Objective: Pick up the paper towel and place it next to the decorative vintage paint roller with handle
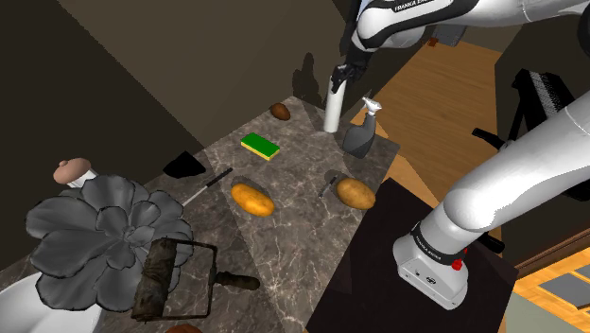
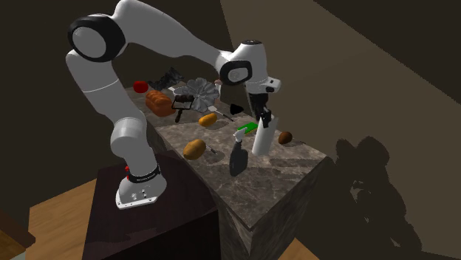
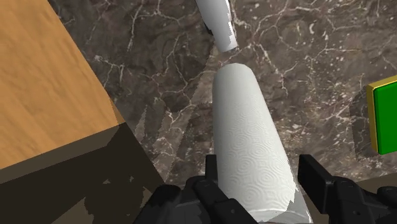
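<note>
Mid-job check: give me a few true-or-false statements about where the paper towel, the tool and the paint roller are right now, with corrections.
1. The paper towel stands upright on the marble counter. True.
2. The tool is down at the paint roller. False: it is at the top of the paper towel. The roller lies at the counter's other end, by the grey plant.
3. A dark spray bottle stands right beside the paper towel. True.
4. The green and yellow sponge sits on top of the paint roller. False: it lies flat on the counter, well apart from the roller.
</note>
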Tool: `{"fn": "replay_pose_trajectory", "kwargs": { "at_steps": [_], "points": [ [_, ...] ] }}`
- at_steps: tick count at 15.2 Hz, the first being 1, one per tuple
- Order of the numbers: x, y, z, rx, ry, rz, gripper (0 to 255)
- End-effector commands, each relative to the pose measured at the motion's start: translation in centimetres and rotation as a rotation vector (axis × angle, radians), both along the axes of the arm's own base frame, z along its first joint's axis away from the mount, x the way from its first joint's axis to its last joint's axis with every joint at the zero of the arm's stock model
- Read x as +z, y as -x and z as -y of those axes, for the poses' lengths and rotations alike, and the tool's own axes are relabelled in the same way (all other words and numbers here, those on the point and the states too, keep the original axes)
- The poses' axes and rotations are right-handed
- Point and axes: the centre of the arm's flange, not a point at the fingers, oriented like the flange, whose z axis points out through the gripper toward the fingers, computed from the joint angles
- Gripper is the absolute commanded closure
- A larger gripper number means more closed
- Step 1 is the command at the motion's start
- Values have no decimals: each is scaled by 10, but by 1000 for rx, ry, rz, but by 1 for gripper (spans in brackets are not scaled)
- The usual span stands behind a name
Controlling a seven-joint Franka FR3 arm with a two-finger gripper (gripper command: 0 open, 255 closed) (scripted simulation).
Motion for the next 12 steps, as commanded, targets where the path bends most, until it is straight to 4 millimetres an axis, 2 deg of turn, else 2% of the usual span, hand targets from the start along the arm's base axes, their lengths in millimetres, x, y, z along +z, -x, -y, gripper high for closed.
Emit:
{"fn": "replay_pose_trajectory", "kwargs": {
  "at_steps": [1,12],
  "points": [
    [11,1,0,0,0,0,255],
    [69,1,0,0,0,0,255]
  ]
}}
